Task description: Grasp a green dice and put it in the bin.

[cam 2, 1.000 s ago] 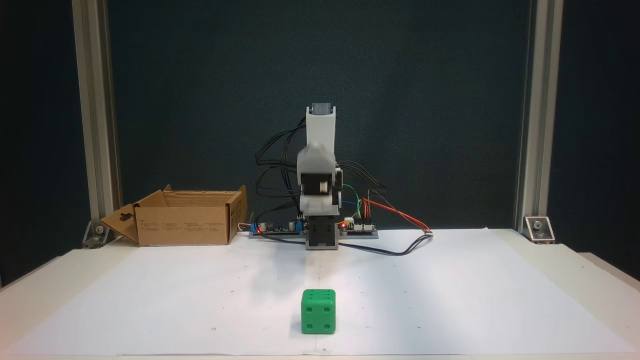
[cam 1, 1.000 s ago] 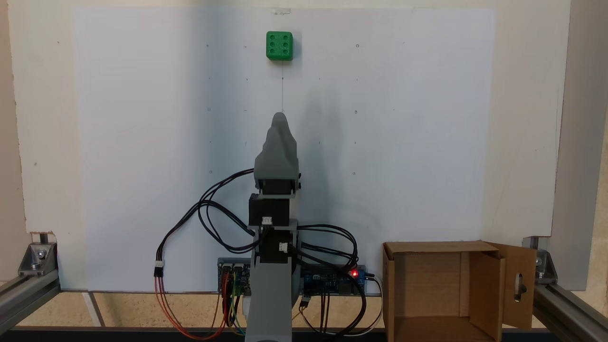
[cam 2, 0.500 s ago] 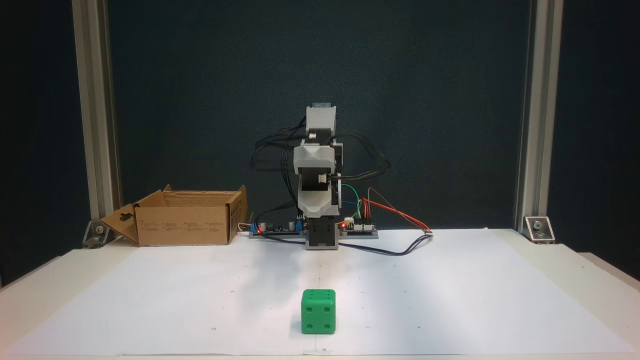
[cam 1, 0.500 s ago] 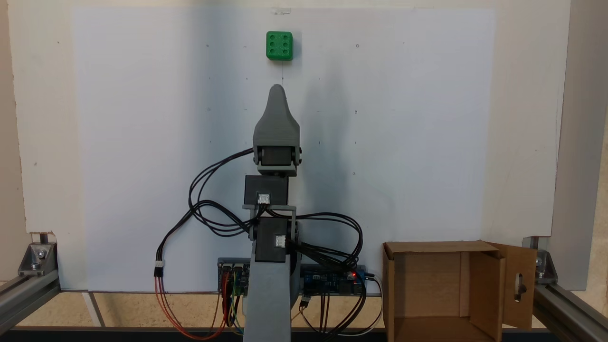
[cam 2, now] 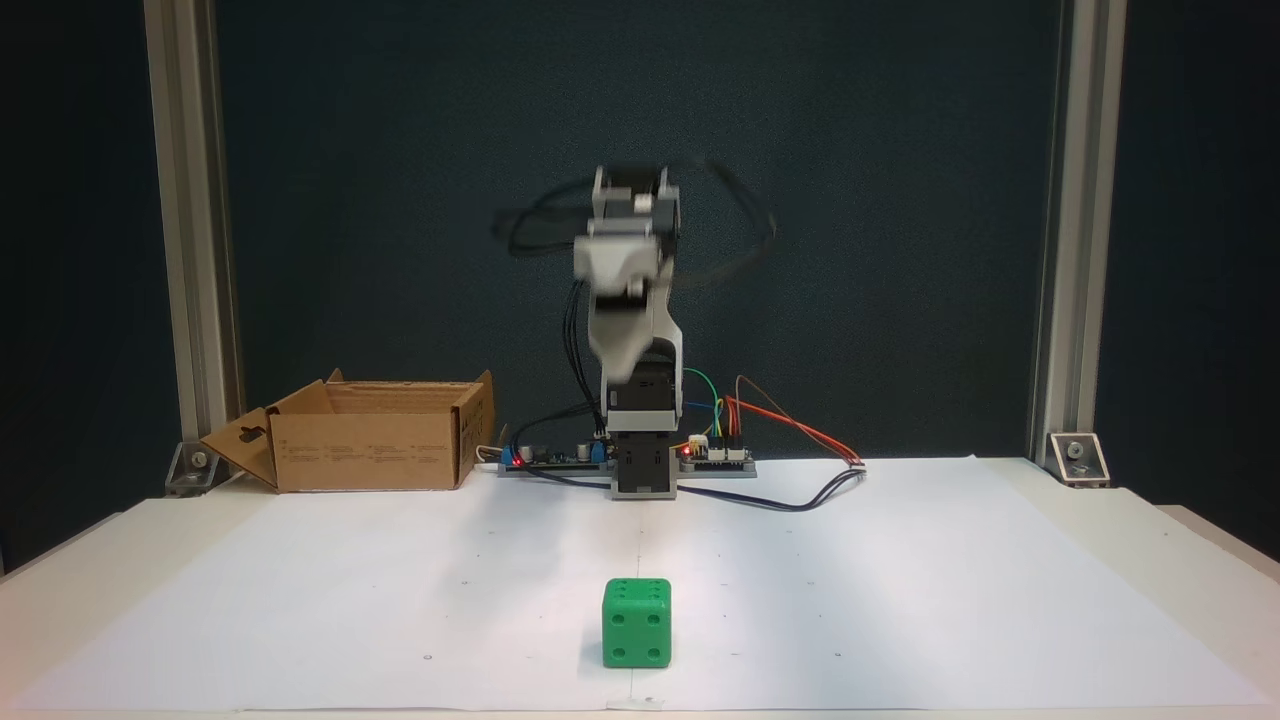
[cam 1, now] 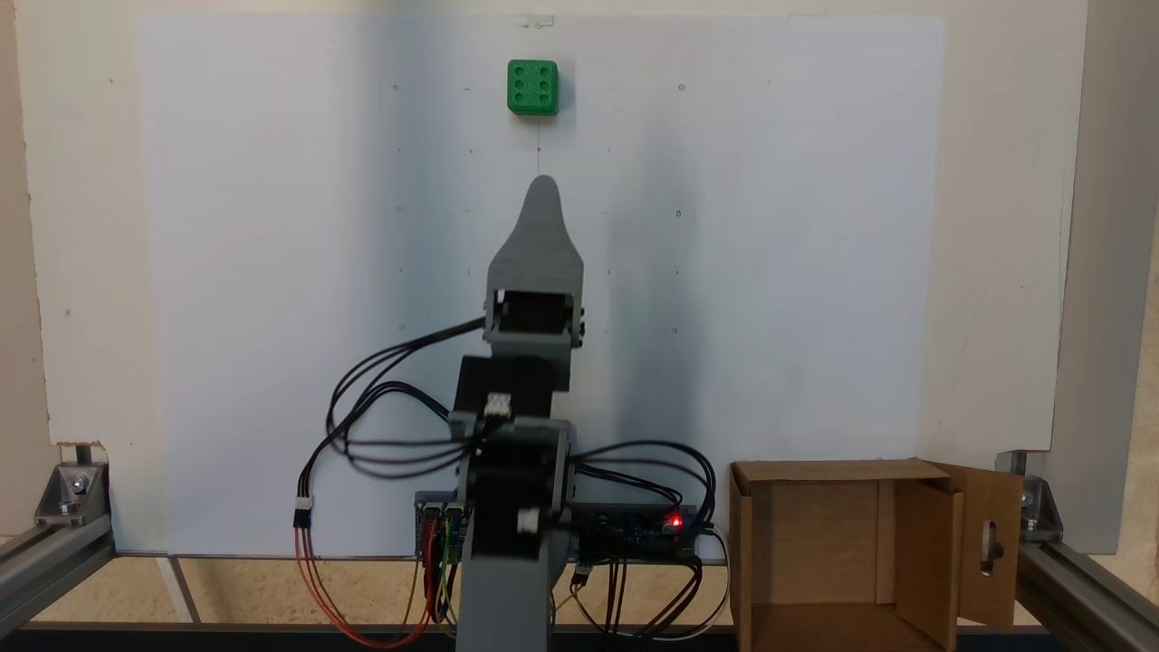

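The green dice (cam 1: 532, 87) sits on the white paper sheet (cam 1: 272, 272) at the far end of the counter (cam 2: 1180, 560) from the arm's base, resting flat with its 6-pip face up in the fixed view from above; in the fixed view from the front (cam 2: 636, 623) a 4-pip face looks toward me. Nothing touches it. The bin (cam 1: 815, 552) stands at the arm's end of the counter, beside the base and just off the paper, a brown cardboard box with its top open and 1 flap with a slot cutout (cam 1: 991, 543) folded outward. Looking down into it I see bare cardboard inside. From the front the bin (cam 2: 365, 450) is at the left, next to the circuit boards (cam 2: 715, 455) and the loops of wire (cam 1: 380, 426). The arm (cam 1: 516, 507) is raised above the paper, blurred at its upper joints, and the jaws (cam 1: 542, 186) point toward the dice, well short of it. The jaws lie one behind the other from above and smear together from the front (cam 2: 612, 370), so I cannot tell how far apart they stand.
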Robot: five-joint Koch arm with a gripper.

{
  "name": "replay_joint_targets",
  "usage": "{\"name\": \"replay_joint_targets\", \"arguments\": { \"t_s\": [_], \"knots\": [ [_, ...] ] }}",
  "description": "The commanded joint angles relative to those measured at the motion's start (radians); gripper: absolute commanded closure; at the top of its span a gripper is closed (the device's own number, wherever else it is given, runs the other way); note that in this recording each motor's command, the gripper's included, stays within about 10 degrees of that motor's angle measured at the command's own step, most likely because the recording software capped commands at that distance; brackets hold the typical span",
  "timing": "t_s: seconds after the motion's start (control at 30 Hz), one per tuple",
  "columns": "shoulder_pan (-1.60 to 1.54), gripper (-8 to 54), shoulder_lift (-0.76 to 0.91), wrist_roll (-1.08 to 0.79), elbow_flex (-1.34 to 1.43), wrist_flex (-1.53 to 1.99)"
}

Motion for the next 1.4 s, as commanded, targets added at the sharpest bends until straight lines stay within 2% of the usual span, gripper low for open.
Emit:
{"name": "replay_joint_targets", "arguments": {
  "t_s": [0.0,0.23,0.8,1.0,1.17,1.37],
  "knots": [
    [-0.021,3.3,0.075,-0.012,-0.153,0.153],
    [-0.043,3.2,-0.153,0.02,-0.451,0.574],
    [-0.123,3.2,-0.686,0.091,-0.845,0.615],
    [-0.135,3.1,-0.857,0.138,-1.06,0.718],
    [-0.132,3.1,-0.977,0.156,-1.209,0.769],
    [-0.118,2.0,-1.06,0.156,-1.235,0.772]
  ]
}}
